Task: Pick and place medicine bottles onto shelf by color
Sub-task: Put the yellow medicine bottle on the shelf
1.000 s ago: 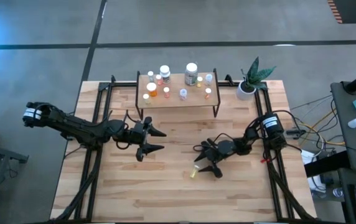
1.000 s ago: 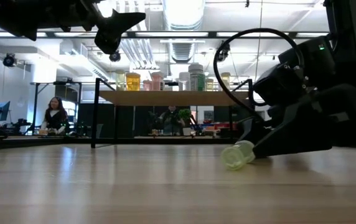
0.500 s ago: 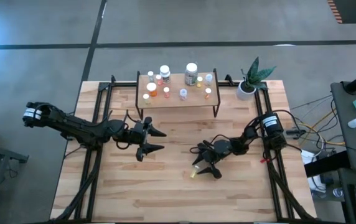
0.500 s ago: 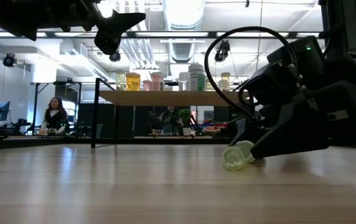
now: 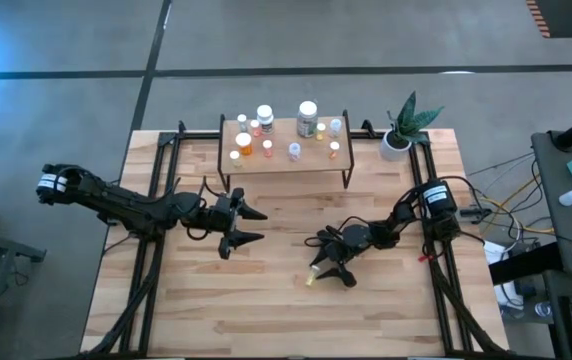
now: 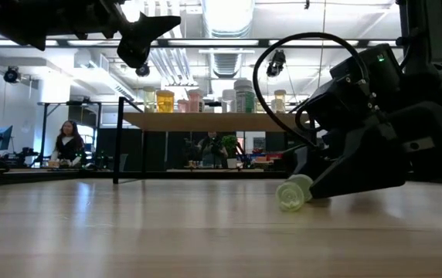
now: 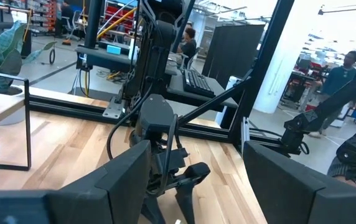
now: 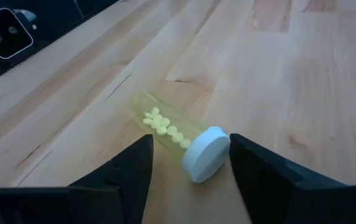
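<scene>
Right end effector (image 8: 190,163) straddling toppled yellow bottle (image 8: 177,134) — fingers apart, on table (image 8: 302,74)

Grey concrete floor (image 5: 266,40) surrounds the plank table (image 5: 276,300); ceiling lights (image 6: 229,11) glow over a workshop with seated people (image 6: 68,143).

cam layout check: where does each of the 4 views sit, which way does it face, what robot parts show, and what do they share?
High: overhead, straight down on the table; both arms, shelf.
Low: tabletop height, looking across to the shelf; right gripper at the lying yellow bottle, left gripper raised.
Left wrist: faces the right arm; own open fingers at the bottom.
Right wrist: looks down at the yellow bottle between its fingers.
Shared: high, low and right wrist see that bottle.
</scene>
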You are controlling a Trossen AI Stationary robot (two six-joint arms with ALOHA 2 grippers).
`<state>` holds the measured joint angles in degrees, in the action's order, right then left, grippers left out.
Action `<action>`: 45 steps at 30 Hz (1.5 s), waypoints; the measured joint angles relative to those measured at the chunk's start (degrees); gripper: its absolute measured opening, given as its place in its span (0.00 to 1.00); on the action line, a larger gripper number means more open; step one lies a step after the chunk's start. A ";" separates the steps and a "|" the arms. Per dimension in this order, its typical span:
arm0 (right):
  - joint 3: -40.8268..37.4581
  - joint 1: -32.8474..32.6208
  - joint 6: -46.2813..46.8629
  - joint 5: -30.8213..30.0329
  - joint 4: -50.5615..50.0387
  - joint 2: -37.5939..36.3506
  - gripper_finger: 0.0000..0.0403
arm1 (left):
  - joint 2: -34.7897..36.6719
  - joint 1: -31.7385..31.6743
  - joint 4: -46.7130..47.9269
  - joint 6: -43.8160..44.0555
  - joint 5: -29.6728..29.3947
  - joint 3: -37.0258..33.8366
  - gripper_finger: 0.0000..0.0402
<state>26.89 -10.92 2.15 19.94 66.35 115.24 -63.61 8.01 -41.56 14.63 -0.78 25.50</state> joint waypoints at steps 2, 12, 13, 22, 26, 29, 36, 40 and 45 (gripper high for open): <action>-0.01 0.00 -0.24 0.00 -0.02 0.02 0.48 | 0.00 0.00 0.00 0.00 0.01 0.00 0.60; -0.03 0.00 -0.26 0.00 0.13 -0.07 0.35 | 0.00 0.00 0.00 0.00 0.00 0.00 0.60; -0.03 0.00 -0.24 0.00 0.24 -0.07 0.34 | 0.00 -0.02 0.00 0.00 0.02 0.00 0.60; -0.06 -0.02 1.49 -0.22 -0.17 -3.30 0.33 | 0.00 0.00 -0.01 -0.02 0.02 0.00 0.60; -0.16 0.42 5.77 0.13 -3.24 -7.36 0.33 | 0.00 -0.01 -0.02 -0.02 0.02 0.00 0.60; -0.04 0.86 6.79 1.08 -10.33 -11.35 0.33 | 0.00 0.00 -0.02 -0.02 0.02 0.00 0.60; 2.66 0.97 4.94 -1.35 -24.88 -19.61 0.33 | 0.00 0.00 -0.01 -0.02 0.04 0.00 0.60; 5.39 1.03 2.62 -2.65 -33.88 -23.88 0.33 | 0.00 0.00 -0.02 -0.02 0.04 0.00 0.60; 10.27 1.18 -1.13 -8.20 -48.61 -28.72 0.33 | 0.00 0.00 -0.02 -0.02 0.07 0.00 0.60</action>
<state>37.16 -9.73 1.02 11.75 17.73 86.52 -63.61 8.01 -41.58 14.61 -0.71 25.50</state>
